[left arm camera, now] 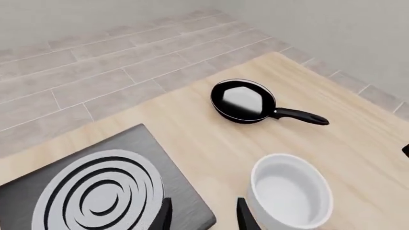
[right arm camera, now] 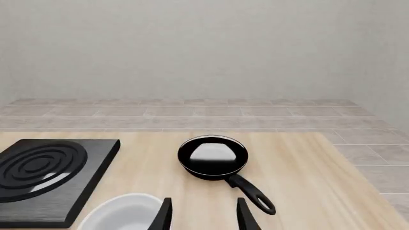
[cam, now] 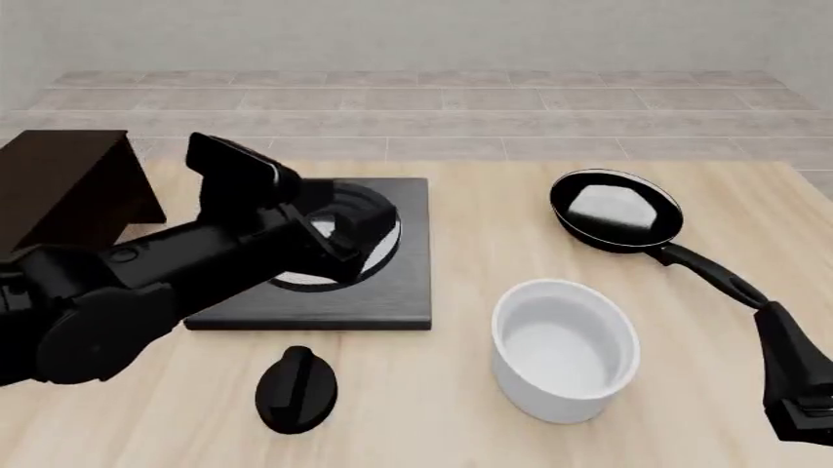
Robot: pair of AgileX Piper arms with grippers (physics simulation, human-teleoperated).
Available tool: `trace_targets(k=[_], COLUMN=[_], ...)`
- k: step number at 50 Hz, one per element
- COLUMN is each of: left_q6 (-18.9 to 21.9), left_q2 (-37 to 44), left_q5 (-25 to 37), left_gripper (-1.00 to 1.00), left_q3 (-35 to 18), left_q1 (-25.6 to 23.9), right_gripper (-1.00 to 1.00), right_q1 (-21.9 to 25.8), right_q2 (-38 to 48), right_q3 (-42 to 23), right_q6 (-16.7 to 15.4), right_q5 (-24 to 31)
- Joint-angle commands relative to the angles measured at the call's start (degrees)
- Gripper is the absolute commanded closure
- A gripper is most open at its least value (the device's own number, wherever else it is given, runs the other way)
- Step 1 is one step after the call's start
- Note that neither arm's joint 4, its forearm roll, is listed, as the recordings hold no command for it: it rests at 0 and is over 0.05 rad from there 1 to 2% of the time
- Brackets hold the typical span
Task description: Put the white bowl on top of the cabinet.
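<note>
Nothing is done yet: the white bowl (cam: 565, 349) sits on the surface near the frying pan (cam: 615, 212), well apart from the cabinet (cam: 59, 185). Both tools, left (left arm camera: 202, 215) and right (right arm camera: 202, 214), are parted and empty.

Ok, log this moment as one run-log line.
white bowl: on table, ungrasped | cabinet: top bare | left gripper: open, above stove plate | right gripper: open, empty | stage: pre-grasp

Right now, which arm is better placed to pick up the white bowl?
Probably left: the left gripper is open beside the white bowl, on the cabinet side. The right gripper is low, at the table's near right edge.
</note>
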Motion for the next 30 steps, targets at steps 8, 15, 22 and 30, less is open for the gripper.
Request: trace_targets(k=[8,15,22,30], left_q6=[-0.43,0.19,-0.02,0.32], left_q2=[5.16,7.35,10.03,12.7], left_q5=[-0.24,-0.08,-1.36,-1.96], left_gripper=[-1.0,-1.0,-1.0,-1.0], left_q3=[-3.95,-5.83,-7.17,-8.51], left_q1=[-5.25,-6.62,-7.66,-8.83], right_gripper=[-1.0,-1.0,-1.0,-1.0], right_q1=[-0.01,0.01,0.0,0.0], right_q2=[0.0,0.01,0.0,-0.01], right_q3=[0.0,0.0,0.0,0.0], right_q6=[0.01,0.0,0.0,-0.01], right_q5=[0.0,0.0,0.0,0.0])
